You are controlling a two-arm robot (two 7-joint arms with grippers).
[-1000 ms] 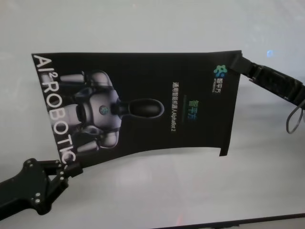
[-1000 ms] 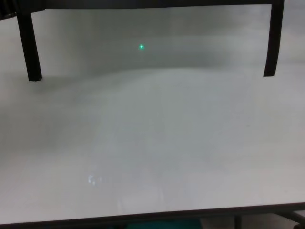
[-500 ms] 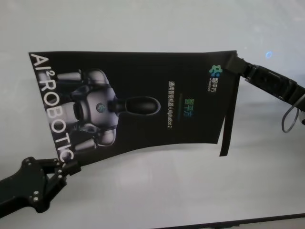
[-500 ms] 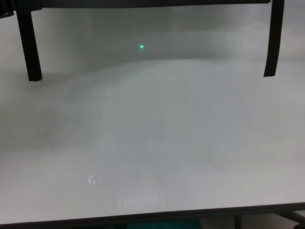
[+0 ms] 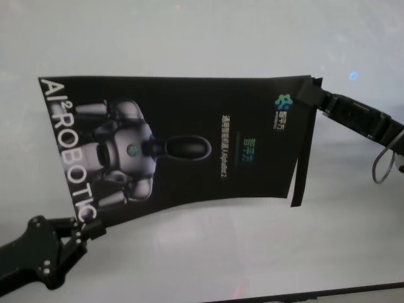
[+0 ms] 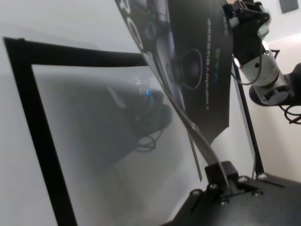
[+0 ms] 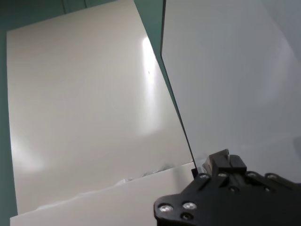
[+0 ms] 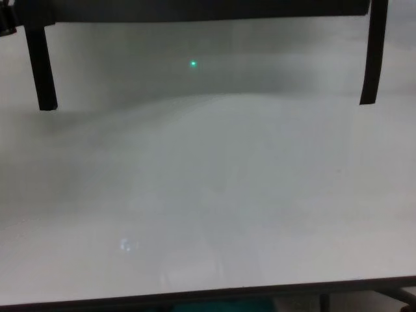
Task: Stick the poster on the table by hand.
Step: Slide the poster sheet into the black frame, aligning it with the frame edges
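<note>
The poster (image 5: 177, 145), a black sheet with a silver robot figure and white "AI²ROBOTIC" lettering, hangs stretched above the white table (image 5: 252, 252). My left gripper (image 5: 87, 228) is shut on its near left corner. My right gripper (image 5: 310, 91) is shut on its far right corner. The left wrist view shows the poster (image 6: 197, 56) edge-on, running from my left gripper (image 6: 221, 174) to the right gripper (image 6: 237, 12). In the chest view only the poster's lower edge (image 8: 195, 9) shows along the top. The right gripper (image 7: 211, 165) pinches a thin sheet edge in its wrist view.
A narrow black strip (image 5: 298, 164) on the table shows past the poster's right edge. Two strips (image 8: 40, 65) (image 8: 370, 58) lie on the table (image 8: 227, 195) in the chest view. A green light dot (image 8: 193, 64) sits on the tabletop. The dark front edge (image 8: 195, 298) is near.
Both grippers have shifted the poster slightly toward me in the head view. Its lower edge shows thicker and lower in the chest view. More of the right strip on the table now shows past the sheet.
</note>
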